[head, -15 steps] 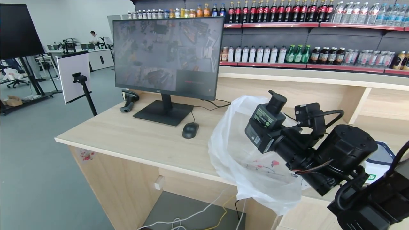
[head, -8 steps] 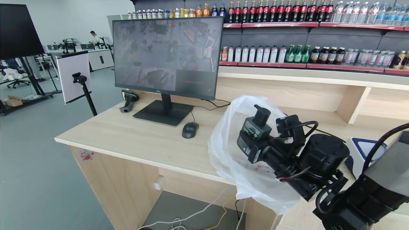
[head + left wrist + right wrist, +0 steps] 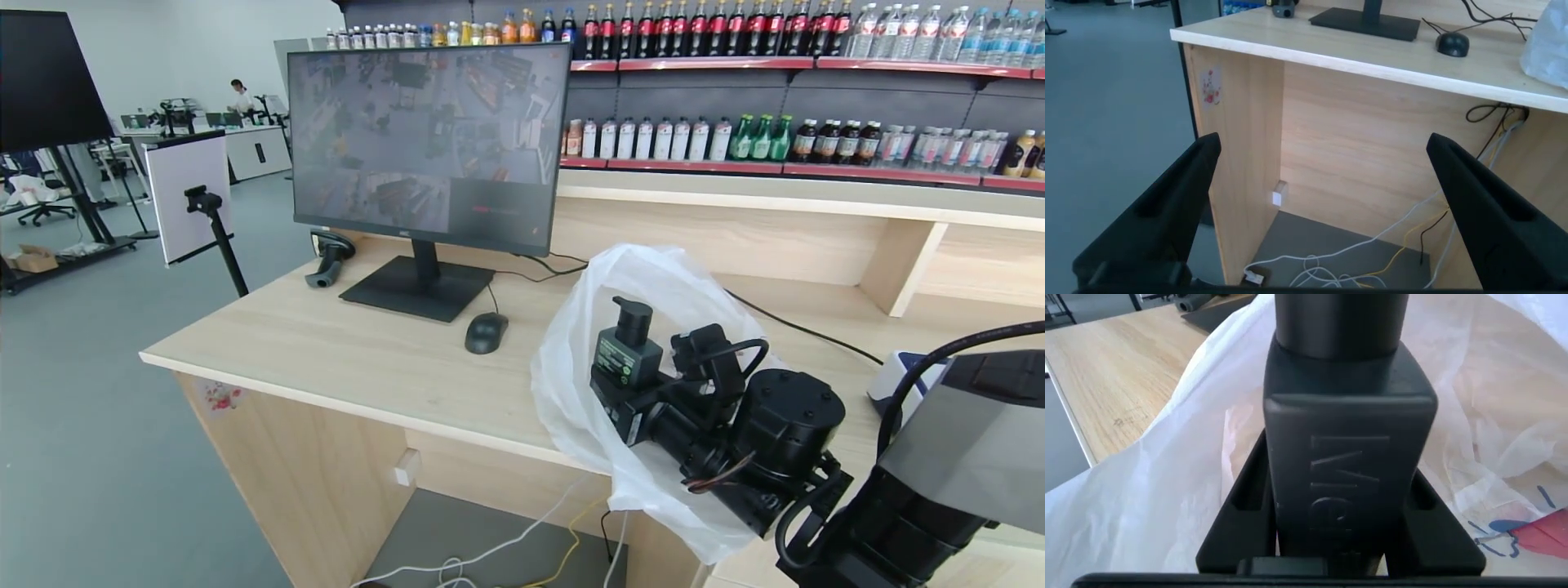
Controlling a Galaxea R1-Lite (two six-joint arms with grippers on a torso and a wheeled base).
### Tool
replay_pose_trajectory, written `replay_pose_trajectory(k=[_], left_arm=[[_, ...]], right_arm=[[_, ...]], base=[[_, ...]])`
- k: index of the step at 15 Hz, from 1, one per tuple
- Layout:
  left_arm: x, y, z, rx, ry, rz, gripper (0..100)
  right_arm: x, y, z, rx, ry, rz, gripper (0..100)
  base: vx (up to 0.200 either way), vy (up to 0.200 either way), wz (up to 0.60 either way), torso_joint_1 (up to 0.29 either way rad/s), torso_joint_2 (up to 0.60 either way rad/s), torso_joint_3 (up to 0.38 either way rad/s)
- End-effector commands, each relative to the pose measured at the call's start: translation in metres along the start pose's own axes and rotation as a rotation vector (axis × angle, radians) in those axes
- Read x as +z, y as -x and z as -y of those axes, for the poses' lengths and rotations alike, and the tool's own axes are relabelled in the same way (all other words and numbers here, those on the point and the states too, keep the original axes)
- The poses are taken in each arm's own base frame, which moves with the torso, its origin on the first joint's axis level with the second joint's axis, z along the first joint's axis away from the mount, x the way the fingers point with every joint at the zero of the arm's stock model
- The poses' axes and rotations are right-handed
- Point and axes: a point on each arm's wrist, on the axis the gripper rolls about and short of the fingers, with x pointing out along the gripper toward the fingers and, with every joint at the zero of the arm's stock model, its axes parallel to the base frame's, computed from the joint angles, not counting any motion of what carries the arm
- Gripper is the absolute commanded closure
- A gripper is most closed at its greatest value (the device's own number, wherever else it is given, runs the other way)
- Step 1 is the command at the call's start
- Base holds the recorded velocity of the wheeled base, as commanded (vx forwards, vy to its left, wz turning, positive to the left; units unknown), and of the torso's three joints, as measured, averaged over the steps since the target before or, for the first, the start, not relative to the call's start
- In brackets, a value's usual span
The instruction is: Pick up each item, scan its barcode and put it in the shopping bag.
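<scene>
Head view: my right gripper (image 3: 633,392) is clenched on the dark bottle (image 3: 627,347), upright at the mouth of the shopping bag (image 3: 571,384).
Bag place: counter (image 3: 367,359) front edge, 4 o'clock of the mouse (image 3: 486,332).
Left gripper (image 3: 1319,208): jaws spread, holding nothing, low before the counter's side.
Progress: my guess, bagging nearly done, release left; scan unconfirmed.
Count: one bottle, one bag, one mouse, one monitor (image 3: 429,139), one handheld scanner (image 3: 331,257) at its 9 o'clock.

Right arm (image 3: 784,441) is stretched out ahead, forearm angled inward toward the left. Its pincer (image 3: 1343,539) is clamped tight on a dark bottle (image 3: 624,351), cap up. Left pincer (image 3: 1323,204) hangs low, fingers (image 3: 1159,212) spread wide apart.
</scene>
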Motion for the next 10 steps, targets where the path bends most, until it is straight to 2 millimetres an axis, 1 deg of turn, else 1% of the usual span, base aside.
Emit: replay_pose_trajectory(k=[1,9,10], left_arm=[[0.0001,0.0000,-0.0001,-0.001,0.001,0.001,0],[0.0001,0.0000,-0.0001,-0.001,0.001,0.001,0],[0.0001,0.0000,0.0000,0.001,0.001,0.001,0]], right_arm=[[-0.0039,-0.0015,-0.0001,-0.001,0.000,-0.013,100],[-0.0051,-0.0047,-0.0009,0.000,-0.005,-0.010,100],[-0.0051,-0.0047,-0.0009,0.000,-0.005,-0.010,0]], base=[[0.000,0.000,0.00,0.000,0.00,0.000],[0.000,0.000,0.00,0.000,0.00,0.000],[0.000,0.000,0.00,0.000,0.00,0.000]])
